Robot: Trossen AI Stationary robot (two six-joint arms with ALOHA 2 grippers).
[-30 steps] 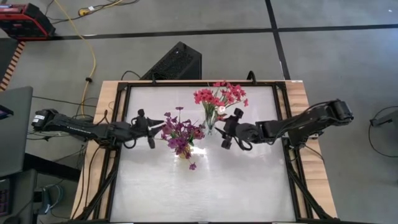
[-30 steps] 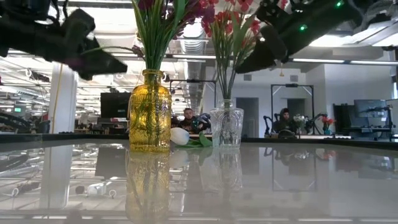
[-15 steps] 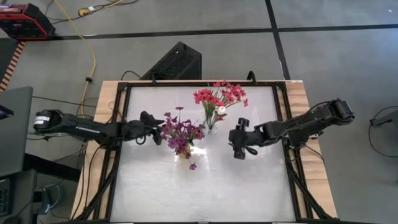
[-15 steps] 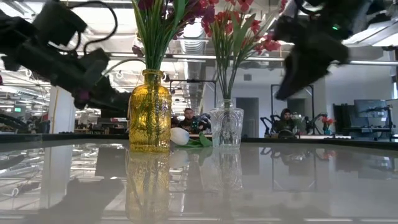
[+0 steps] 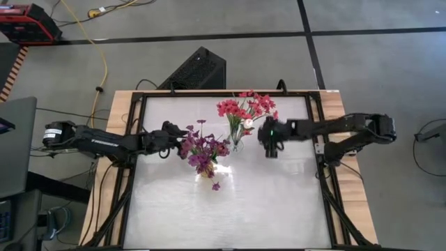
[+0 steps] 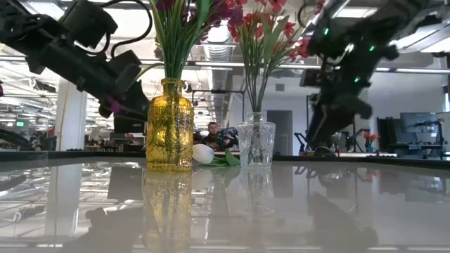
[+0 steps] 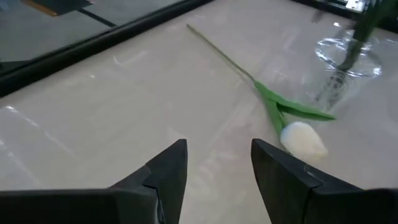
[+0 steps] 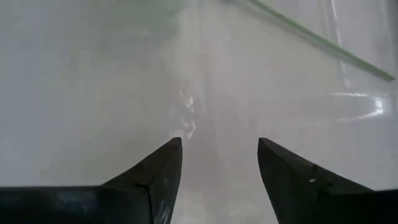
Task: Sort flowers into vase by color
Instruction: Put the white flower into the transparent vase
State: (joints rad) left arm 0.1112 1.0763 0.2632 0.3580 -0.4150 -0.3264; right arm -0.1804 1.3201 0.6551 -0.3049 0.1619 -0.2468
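A white-topped bench (image 5: 230, 202) seen from above, with two dark robot arms reaching inward from either side. The left arm stretches almost straight across from the left edge, low and level, and its left gripper (image 5: 182, 139) ends just beside the purple flowers (image 5: 203, 152), touching or nearly touching the outer blooms. In the left wrist view its two fingers (image 7: 166, 169) stand spread apart with nothing between them, above the bare bench top. Ahead of them lies a white bud (image 7: 303, 138) on its side, with a long thin green stem and a leaf, next to the base of the clear glass vase (image 7: 346, 59).

The purple flowers stand in a yellow glass vase (image 6: 169, 126). The red-pink flowers (image 5: 245, 107) stand in the clear glass vase, which sits a little farther back and to the right of the yellow one. In the low view the white bud rests on the bench between the two vases.

The right arm comes in from the right edge, bent at the elbow, with its forearm running level toward the centre. The right gripper (image 5: 270, 148) hangs pointing down, near the clear vase. In the right wrist view its fingers (image 8: 163, 168) are spread and empty, above the bench, with a green stem (image 8: 323, 43) crossing beyond them
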